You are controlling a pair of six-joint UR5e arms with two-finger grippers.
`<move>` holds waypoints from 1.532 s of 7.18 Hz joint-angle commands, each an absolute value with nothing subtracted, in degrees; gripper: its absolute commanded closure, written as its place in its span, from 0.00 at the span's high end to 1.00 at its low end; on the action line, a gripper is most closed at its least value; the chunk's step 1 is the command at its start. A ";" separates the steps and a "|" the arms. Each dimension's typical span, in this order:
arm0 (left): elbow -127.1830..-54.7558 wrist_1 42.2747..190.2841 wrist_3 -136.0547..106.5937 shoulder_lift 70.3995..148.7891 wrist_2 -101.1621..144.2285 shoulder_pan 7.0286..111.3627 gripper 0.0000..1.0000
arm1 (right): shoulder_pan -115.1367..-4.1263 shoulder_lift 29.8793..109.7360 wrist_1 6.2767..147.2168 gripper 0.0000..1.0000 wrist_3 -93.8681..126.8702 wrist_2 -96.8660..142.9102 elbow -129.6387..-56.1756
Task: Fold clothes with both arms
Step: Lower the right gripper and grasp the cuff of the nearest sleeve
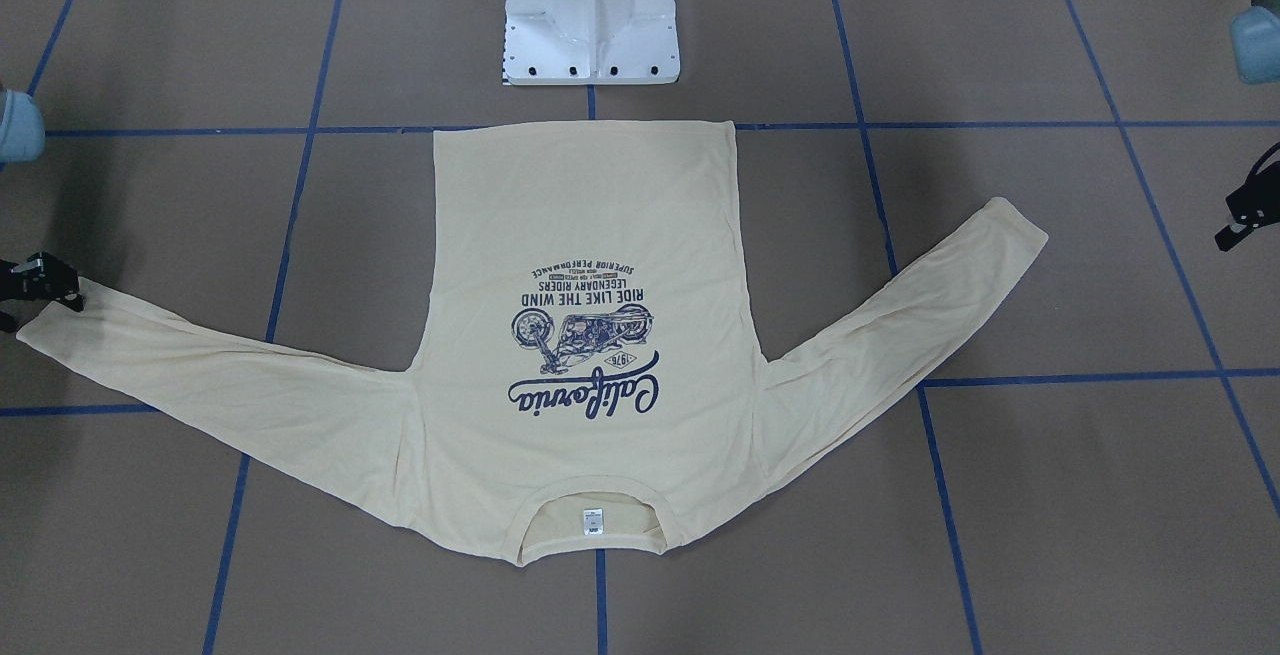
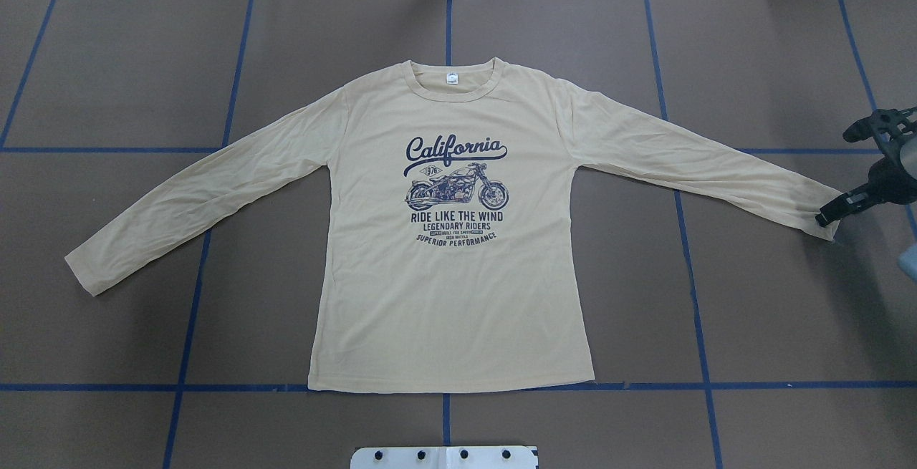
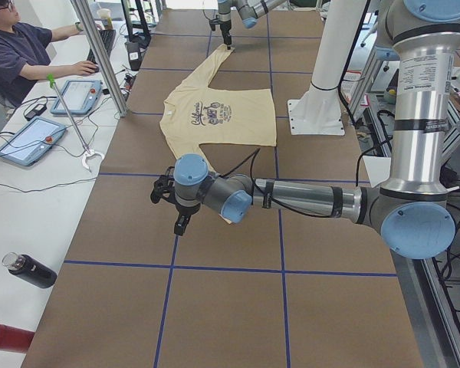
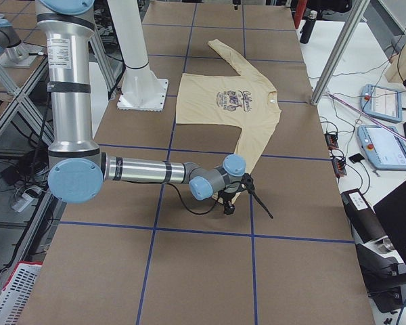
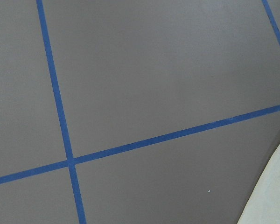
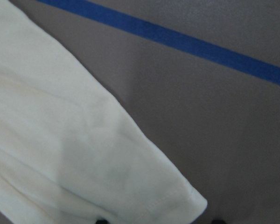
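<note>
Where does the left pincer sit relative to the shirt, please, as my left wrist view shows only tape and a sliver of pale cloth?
Observer: The left pincer hangs beyond the cuff on its side, apart from it.
Operator: Thank you; is anything folded yet?
Observer: No, the shirt lies flat, print up, sleeves spread.
Operator: And the other one?
Observer: The right pincer is open at the other cuff.

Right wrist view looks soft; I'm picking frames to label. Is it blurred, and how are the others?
Right wrist view: the cuff is slightly soft and washed out, with a dim shadow beside it. Overhead view: sharp, the print on the shirt legible, no glare. Left wrist view: tape lines crisp.
</note>
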State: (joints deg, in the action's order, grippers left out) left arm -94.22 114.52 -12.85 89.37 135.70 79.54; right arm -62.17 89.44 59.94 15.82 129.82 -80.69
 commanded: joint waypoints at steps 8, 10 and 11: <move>-94.04 114.52 -12.83 88.59 135.70 79.63 0.99 | -65.38 87.63 60.55 0.26 16.08 131.92 -81.91; -94.13 114.52 -12.83 88.59 135.70 79.63 0.99 | -65.30 87.71 60.73 0.29 16.17 131.22 -81.65; -94.30 114.52 -12.92 88.59 135.70 79.63 0.99 | -65.30 87.63 60.73 0.33 16.17 131.13 -81.48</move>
State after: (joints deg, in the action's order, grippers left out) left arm -94.17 114.52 -12.85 88.60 135.70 79.63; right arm -65.26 87.72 60.67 16.14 131.33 -81.70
